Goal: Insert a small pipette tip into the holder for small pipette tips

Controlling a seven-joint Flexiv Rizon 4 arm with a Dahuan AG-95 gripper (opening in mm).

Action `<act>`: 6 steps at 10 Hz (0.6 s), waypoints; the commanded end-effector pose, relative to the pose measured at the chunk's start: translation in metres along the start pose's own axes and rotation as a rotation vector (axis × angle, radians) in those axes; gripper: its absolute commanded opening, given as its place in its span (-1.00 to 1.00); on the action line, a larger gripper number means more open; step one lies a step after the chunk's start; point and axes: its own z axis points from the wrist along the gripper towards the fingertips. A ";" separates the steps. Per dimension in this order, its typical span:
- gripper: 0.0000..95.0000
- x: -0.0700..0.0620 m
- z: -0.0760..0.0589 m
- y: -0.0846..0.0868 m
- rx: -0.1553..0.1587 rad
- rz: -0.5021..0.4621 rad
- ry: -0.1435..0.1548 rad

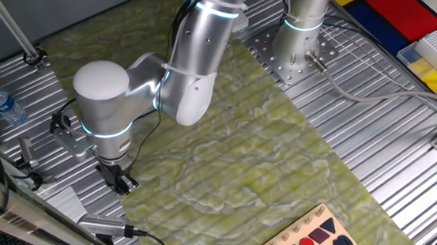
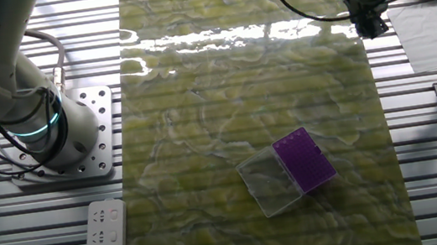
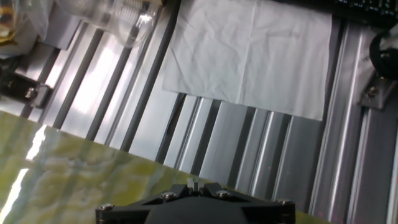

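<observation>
The holder for small pipette tips (image 2: 306, 160) is a flat purple square box lying on the green mat, with its clear cover (image 2: 270, 183) open beside it. It does not show in the hand view. My gripper (image 2: 371, 28) hangs over the mat's far right edge, well away from the holder. In the hand view the gripper (image 3: 194, 186) has its fingers nearly together on a thin, pale small pipette tip (image 3: 193, 182) that pokes out between them. The gripper (image 1: 124, 181) points down at the mat's edge.
A white cloth (image 3: 249, 50) lies on the ribbed metal table (image 3: 261, 143) just past the mat edge, with a clear bottle (image 3: 127, 18) nearby. A larger white rack (image 1: 435, 46), a water bottle (image 1: 3, 103), a power strip (image 2: 106, 243) and a second arm's base (image 2: 51, 136) stand around.
</observation>
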 end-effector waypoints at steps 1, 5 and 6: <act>-1.00 -0.005 0.003 0.000 0.005 -0.001 -0.009; -1.00 -0.016 0.010 0.001 0.007 -0.001 -0.012; -1.00 -0.017 0.012 0.001 0.007 -0.003 -0.013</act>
